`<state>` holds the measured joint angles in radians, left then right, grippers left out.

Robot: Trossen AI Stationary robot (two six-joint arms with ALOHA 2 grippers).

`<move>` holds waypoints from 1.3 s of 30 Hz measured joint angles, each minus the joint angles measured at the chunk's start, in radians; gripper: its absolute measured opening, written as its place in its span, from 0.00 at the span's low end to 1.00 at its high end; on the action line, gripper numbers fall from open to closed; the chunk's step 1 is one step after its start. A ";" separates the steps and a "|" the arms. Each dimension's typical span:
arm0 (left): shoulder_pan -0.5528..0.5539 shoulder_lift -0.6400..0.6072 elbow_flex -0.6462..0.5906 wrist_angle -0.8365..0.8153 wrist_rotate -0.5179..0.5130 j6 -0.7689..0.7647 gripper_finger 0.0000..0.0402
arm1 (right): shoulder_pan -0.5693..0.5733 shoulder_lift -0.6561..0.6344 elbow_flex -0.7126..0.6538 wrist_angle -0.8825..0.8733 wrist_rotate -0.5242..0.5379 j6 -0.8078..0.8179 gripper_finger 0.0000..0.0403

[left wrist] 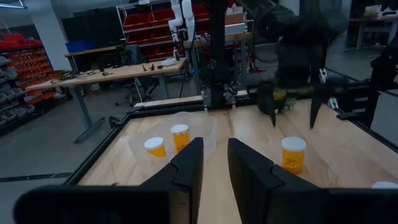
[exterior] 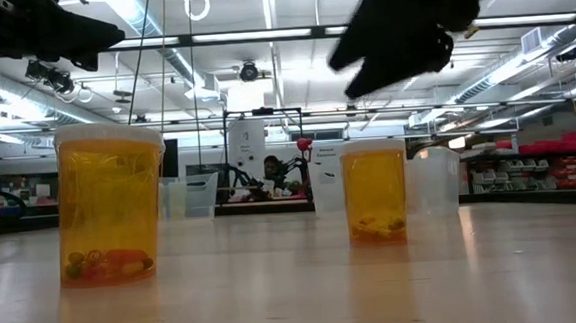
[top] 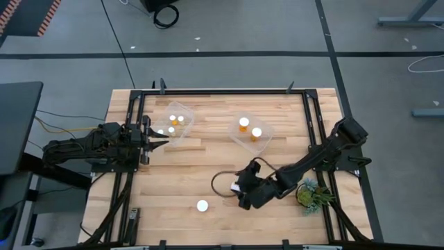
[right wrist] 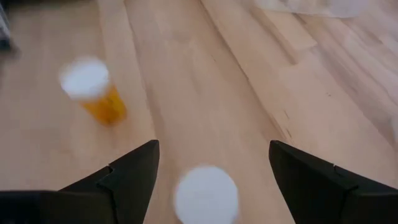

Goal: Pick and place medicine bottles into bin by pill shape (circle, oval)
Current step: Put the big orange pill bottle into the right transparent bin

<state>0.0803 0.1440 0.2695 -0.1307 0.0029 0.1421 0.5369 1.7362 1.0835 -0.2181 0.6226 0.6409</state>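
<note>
Two orange bottles with white caps stand upright on their bases on the wooden table. One bottle (top: 202,205) stands near the front edge, and it is the big one in the low view (exterior: 110,204). My right gripper (right wrist: 211,149) is open and hovers over the other bottle (right wrist: 205,199), a finger on either side above its cap, apart from it; the left wrist view (left wrist: 293,154) shows this too. My left gripper (left wrist: 214,163) waits at the table's left, slightly open and empty.
A clear bin (top: 173,121) with four bottles stands at the far left by my left gripper. A second clear bin (top: 250,132) with two bottles stands at the far middle. A green plant (top: 312,194) sits by the right arm, and a dark cable loop (top: 220,182) lies beside the right gripper.
</note>
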 joint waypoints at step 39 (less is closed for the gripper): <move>0.000 0.000 0.000 0.002 0.000 0.000 0.22 | -0.001 0.097 -0.002 -0.038 -0.104 0.013 0.66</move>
<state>0.0803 0.1440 0.2695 -0.1291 0.0029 0.1421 0.5360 1.8328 1.0817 -0.2565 0.5182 0.6540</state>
